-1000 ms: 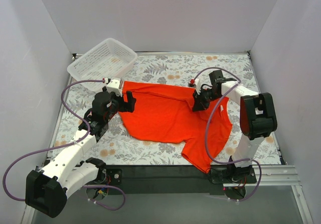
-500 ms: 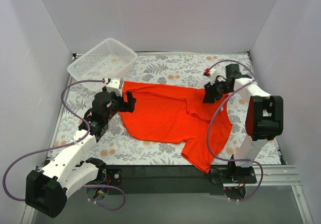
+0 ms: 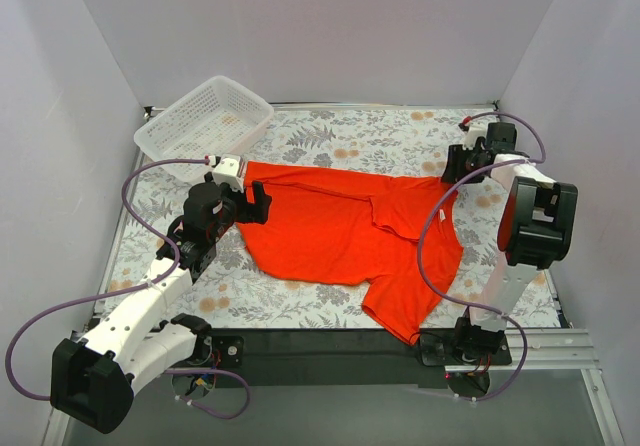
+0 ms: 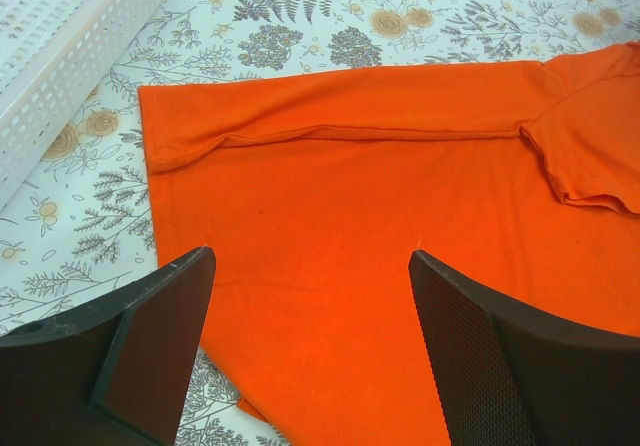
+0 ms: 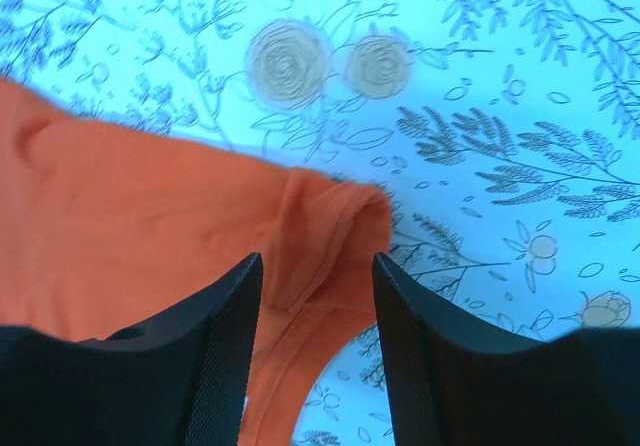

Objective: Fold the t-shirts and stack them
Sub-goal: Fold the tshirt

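Observation:
The orange-red t-shirt [image 3: 340, 231] lies spread on the floral table, with a fold along its far edge and one sleeve hanging toward the near edge. My left gripper [image 3: 256, 204] is open wide high above the shirt's left part [image 4: 330, 196], its fingers [image 4: 150, 336] apart and holding nothing. My right gripper [image 3: 455, 163] is at the shirt's far right corner. In the right wrist view its jaws [image 5: 318, 266] stand apart, with a bunched hem of the shirt [image 5: 330, 221] lying between them, not pinched.
A white lattice basket [image 3: 205, 118] stands at the far left corner, and its wall shows in the left wrist view [image 4: 50, 66]. White walls close in the table on three sides. Purple cables loop off both arms.
My right gripper has moved from the middle of the shirt's far edge out to its far right corner. The left arm and the shirt's left part have not moved.

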Controlling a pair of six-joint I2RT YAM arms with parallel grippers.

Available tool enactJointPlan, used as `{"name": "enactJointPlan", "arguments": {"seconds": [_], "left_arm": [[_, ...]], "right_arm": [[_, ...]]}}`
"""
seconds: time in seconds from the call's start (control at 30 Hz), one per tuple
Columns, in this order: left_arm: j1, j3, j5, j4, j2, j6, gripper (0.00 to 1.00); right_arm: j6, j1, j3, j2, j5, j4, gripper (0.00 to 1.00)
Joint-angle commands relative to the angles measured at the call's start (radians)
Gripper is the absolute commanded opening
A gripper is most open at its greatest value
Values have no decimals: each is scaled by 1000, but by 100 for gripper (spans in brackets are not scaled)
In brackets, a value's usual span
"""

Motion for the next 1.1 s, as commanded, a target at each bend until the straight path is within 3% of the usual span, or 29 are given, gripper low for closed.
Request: {"name": "enactJointPlan", "arguments": {"seconds": [0.0,0.2,0.37,0.5,0.63,0.67,0.8,1.07], "left_arm": [[-4,15,39,-3,-9,-2,73],[-2,18,73,45,62,-24,71],[-4,171,133,95,275,-136,64],[-8,346,37,86,567,-193,58],[-10,492,-73,63,762,-251,49],[-10,511,-89,59,790,-260,43],[-10,584,-177,57,892,-269,38],[-1,659,-307,31,1002,-216,31]], "right_arm": [[74,-15,78,35,22,59,45],[91,-23,86,74,-7,59,36],[106,-36,75,86,-46,60,29],[117,-41,78,95,-75,59,28],[125,-41,81,103,-96,60,25],[126,-41,81,103,-96,60,25],[133,-42,82,101,-106,60,24],[140,-46,84,100,-116,62,22]]}}
